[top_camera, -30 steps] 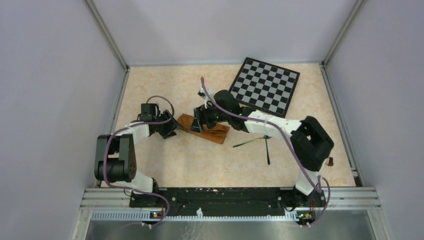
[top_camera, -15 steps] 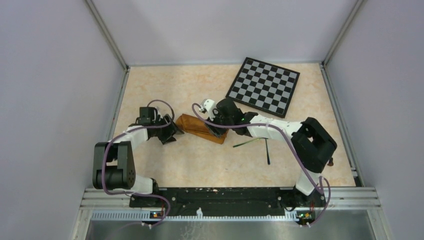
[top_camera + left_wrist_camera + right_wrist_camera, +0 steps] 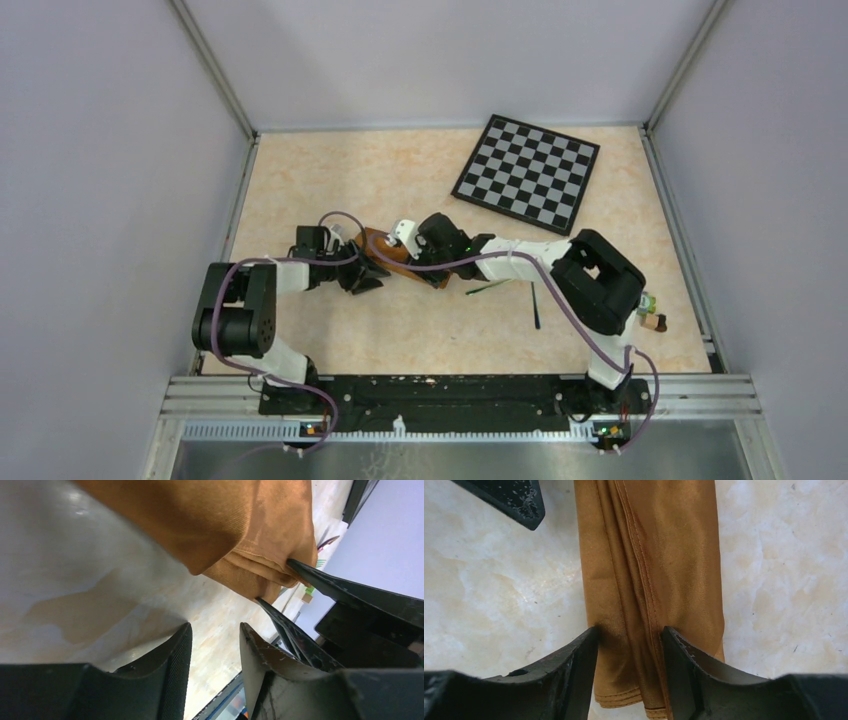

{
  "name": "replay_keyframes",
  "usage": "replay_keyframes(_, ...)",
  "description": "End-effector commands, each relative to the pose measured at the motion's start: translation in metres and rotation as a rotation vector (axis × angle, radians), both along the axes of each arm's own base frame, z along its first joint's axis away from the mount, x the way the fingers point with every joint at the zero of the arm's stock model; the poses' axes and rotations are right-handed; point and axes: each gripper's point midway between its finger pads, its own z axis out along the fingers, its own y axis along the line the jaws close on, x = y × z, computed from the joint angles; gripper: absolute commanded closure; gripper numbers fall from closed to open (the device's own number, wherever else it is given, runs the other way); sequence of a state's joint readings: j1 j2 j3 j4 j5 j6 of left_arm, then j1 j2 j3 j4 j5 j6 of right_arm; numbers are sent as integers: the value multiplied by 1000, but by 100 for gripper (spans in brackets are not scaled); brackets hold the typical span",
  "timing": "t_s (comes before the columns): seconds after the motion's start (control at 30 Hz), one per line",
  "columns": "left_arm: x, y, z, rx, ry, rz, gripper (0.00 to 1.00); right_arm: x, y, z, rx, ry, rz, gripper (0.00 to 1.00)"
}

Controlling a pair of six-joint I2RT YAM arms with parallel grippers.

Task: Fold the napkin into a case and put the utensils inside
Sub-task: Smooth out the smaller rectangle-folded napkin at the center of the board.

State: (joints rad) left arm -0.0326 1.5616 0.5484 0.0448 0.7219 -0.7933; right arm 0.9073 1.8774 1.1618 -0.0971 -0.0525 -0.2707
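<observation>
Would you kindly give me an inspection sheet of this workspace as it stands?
Surface: beige marbled table, no spills seen.
Job's things: napkin folded into a narrow strip; utensils lie right of it, outside the cloth.
Clutter: checkered board at far right; small unidentified item by right edge.
Grippers: left gripper slightly open, empty, beside napkin; right gripper straddles napkin's end, grip unclear.
Cables: purple cables loop along both arms.
Surroundings: grey walls, metal rail.

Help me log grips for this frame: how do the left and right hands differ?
The right hand has a bunched fold of the napkin between its fingers; the left hand has only bare table between its own. The right hand is over the napkin; the left hand sits beside it, clear of the cloth. Both point at the same folded napkin.
</observation>
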Motion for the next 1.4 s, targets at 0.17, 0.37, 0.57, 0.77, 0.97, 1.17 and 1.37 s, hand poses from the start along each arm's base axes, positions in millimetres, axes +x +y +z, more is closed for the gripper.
replay_keyframes(0.17,4,-12,-18,29,26,44,62,19,16,17,32,-100,-32,65)
replay_keyframes(0.37,4,-12,-22,60,27,36,61,5,29,66,184,-78,0,44)
replay_keyframes(0.57,4,-14,-23,67,28,33,61,21,22,61,153,-95,-40,55)
replay_keyframes(0.77,7,-14,-23,71,31,31,62,23,23,41,115,-86,-31,61)
replay_keyframes(0.97,8,-16,-25,71,36,26,60,28,24,27,93,-89,-37,58)
replay_keyframes(1.17,9,-17,-27,77,38,22,62,33,26,20,91,-105,-46,62)
replay_keyframes(1.37,8,-20,-32,85,48,10,64,32,29,16,97,-90,-44,65)
